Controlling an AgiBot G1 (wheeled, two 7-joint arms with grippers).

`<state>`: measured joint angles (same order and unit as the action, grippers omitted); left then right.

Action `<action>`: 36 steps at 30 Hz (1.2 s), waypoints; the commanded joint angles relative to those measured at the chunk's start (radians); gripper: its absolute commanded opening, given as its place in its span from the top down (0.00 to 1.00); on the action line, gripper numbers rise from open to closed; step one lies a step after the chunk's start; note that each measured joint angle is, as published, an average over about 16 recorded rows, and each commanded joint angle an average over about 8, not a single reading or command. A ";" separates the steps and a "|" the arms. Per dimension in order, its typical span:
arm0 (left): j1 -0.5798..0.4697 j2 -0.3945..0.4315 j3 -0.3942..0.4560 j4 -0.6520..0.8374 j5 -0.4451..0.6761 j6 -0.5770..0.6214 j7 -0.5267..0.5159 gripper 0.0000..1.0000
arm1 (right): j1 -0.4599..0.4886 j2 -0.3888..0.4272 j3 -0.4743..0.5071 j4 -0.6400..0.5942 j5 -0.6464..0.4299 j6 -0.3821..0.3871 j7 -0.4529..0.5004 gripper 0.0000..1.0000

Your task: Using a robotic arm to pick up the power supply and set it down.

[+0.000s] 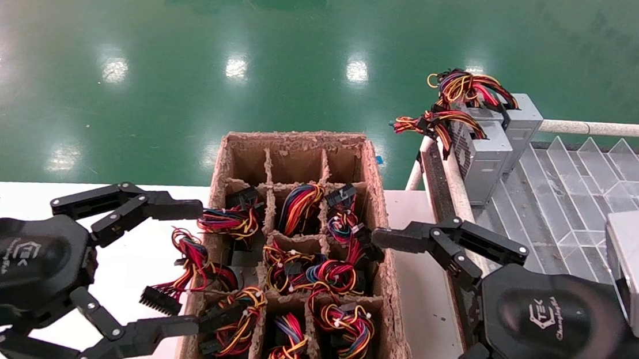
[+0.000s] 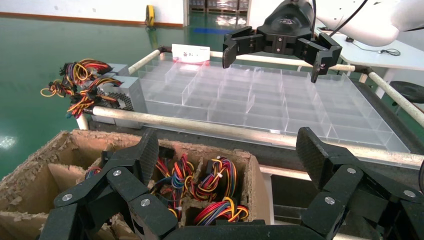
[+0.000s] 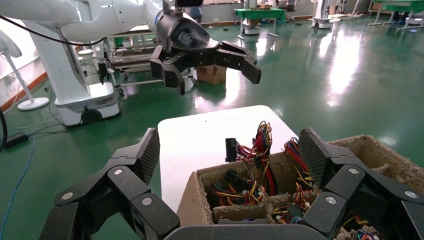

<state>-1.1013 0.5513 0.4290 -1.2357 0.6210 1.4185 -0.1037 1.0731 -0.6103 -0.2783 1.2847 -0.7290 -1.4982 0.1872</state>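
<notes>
A cardboard box (image 1: 294, 138) with dividers stands on the white table, and several of its cells hold power supplies of which only the coloured wire bundles (image 1: 300, 204) show. Two more grey power supplies (image 1: 486, 153) stand upright at the corner of the clear tray, also in the left wrist view (image 2: 125, 90). My left gripper (image 1: 199, 268) hangs open at the box's left wall, holding nothing. My right gripper (image 1: 365, 305) hangs open at the box's right wall, also empty. Each wrist view looks past its own open fingers (image 2: 150, 150) (image 3: 150, 150) into the box.
The clear partitioned tray (image 1: 585, 185), edged by a metal rail (image 1: 613, 129), lies to the right of the box. One wire bundle (image 1: 191, 261) sticks out over the box's left wall above the white table (image 1: 17, 199). Green floor lies beyond.
</notes>
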 commanded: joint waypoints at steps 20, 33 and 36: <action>0.000 0.000 0.000 0.000 0.000 0.000 0.000 0.00 | 0.001 -0.001 -0.001 -0.001 -0.002 0.003 0.000 0.00; 0.000 0.000 0.000 0.000 0.000 0.000 0.000 0.00 | 0.002 -0.001 -0.002 -0.001 -0.002 0.004 0.000 0.00; 0.000 0.000 0.000 0.000 0.000 0.000 0.000 0.00 | 0.002 -0.001 -0.002 -0.001 -0.002 0.004 0.000 0.00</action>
<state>-1.1013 0.5513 0.4290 -1.2357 0.6210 1.4186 -0.1037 1.0747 -0.6112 -0.2799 1.2837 -0.7310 -1.4942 0.1877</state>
